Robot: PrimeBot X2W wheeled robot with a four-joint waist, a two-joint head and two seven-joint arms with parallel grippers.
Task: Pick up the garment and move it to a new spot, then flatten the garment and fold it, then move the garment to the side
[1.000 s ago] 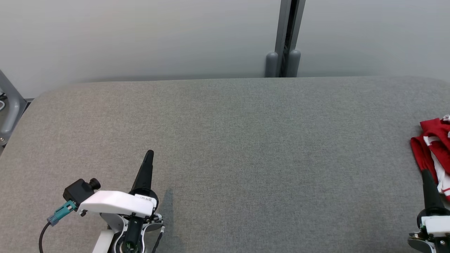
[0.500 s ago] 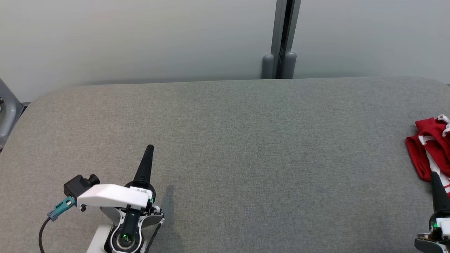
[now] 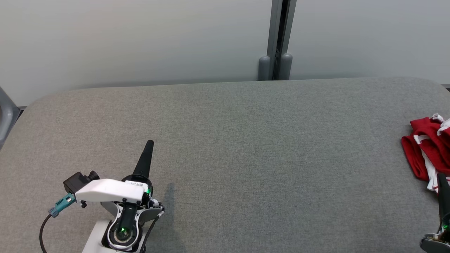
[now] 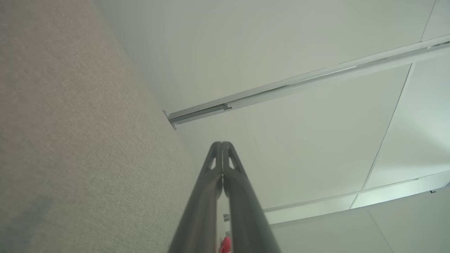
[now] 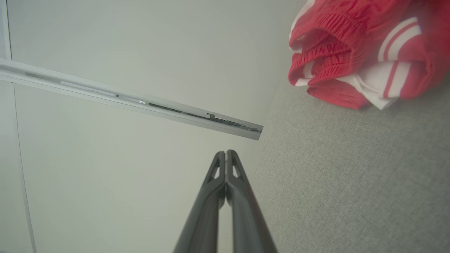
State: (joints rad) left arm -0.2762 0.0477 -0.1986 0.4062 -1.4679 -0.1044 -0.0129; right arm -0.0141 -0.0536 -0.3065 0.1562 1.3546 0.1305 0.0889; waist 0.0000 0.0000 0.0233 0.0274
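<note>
Grey table (image 3: 246, 140) with a red and white garment (image 3: 422, 154) at its right end.
Since a second ago the camera has turned a bit; the garment lies bunched where it was. Left pincer (image 3: 149, 144) and right pincer (image 3: 443, 181) are both pinched tight, holding nothing.

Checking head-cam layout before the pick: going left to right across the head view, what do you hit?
left gripper → grey upright post behind the table → red and white garment at the table's right end

garment (image 3: 423, 154) — cut off at right edge | right end effector (image 3: 443, 181) — mostly cut by bottom-right corner
</note>
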